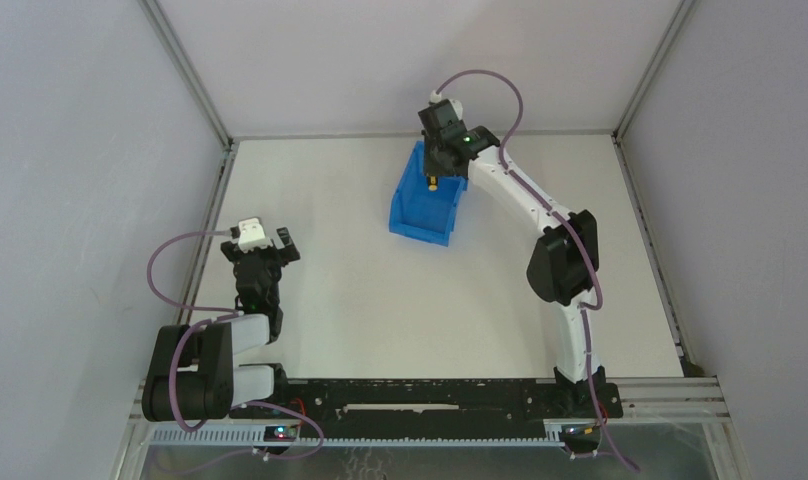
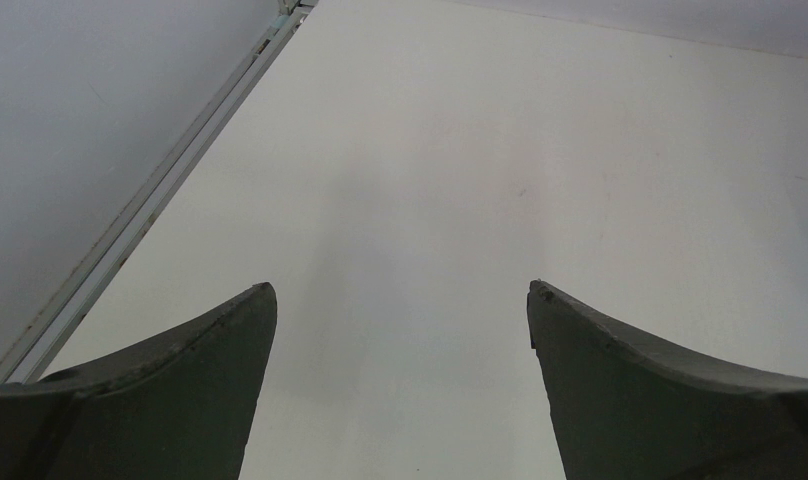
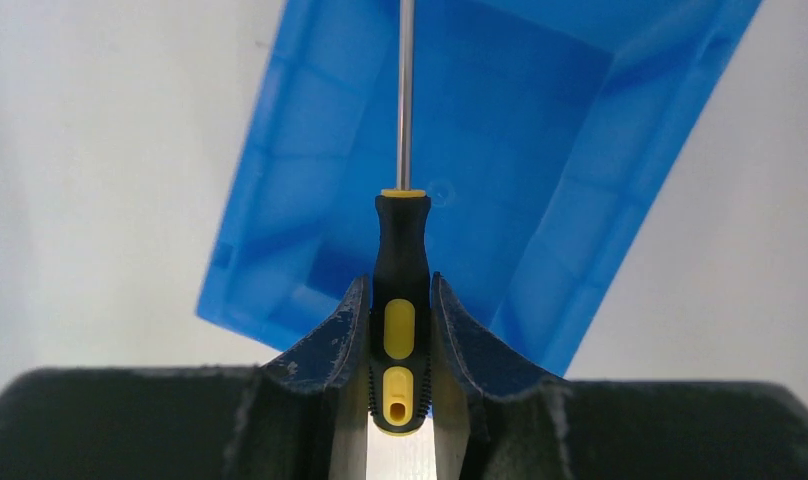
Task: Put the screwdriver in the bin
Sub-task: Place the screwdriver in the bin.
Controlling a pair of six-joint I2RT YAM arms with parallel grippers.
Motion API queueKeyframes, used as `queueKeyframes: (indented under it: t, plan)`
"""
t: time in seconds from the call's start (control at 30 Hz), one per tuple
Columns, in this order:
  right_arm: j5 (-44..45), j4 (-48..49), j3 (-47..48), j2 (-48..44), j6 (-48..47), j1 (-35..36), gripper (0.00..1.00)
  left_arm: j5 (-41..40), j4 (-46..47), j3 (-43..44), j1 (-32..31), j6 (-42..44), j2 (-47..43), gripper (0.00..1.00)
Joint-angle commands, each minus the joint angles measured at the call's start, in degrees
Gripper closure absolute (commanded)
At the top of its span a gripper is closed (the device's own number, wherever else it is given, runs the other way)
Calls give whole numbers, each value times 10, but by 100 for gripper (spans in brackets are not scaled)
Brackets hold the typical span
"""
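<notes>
The right jaws are clamped on the black-and-yellow handle of the small screwdriver, its thin metal shaft pointing forward above the open interior of the bright blue rectangular plastic bin. The left jaws are spread wide, holding nothing, above the white desk.

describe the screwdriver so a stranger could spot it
Find the bright blue rectangular plastic bin at the far middle of the white table. Above it the right gripper clamps a small screwdriver: black handle with yellow inserts, thin metal shaft, the only tool here.
</notes>
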Motion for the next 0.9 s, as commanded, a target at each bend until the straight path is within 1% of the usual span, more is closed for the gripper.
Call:
queueKeyframes:
  t: [0.0, 0.13, 0.4, 0.47, 0.53, 0.63, 0.73, 0.87]
  plan:
    - [-3, 67, -39, 3, 23, 10, 86, -7, 20, 15, 3, 11, -4, 0]
    - [-8, 92, -71, 17, 29, 13, 86, -7, 20, 15, 3, 11, -4, 0]
    - [-9, 105, -73, 64, 28, 14, 81, -7, 20, 15, 3, 11, -4, 0]
    - [-10, 107, -73, 72, 28, 14, 77, -7, 20, 15, 3, 11, -4, 0]
    - [-9, 109, -72, 79, 28, 14, 70, -7, 20, 15, 3, 11, -4, 0]
    - [-7, 110, -72, 85, 28, 15, 64, -7, 20, 15, 3, 11, -4, 0]
    - [-4, 109, -70, 84, 28, 15, 56, -7, 20, 15, 3, 11, -4, 0]
    - [2, 107, -65, 75, 25, 18, 52, -7, 20, 15, 3, 11, -4, 0]
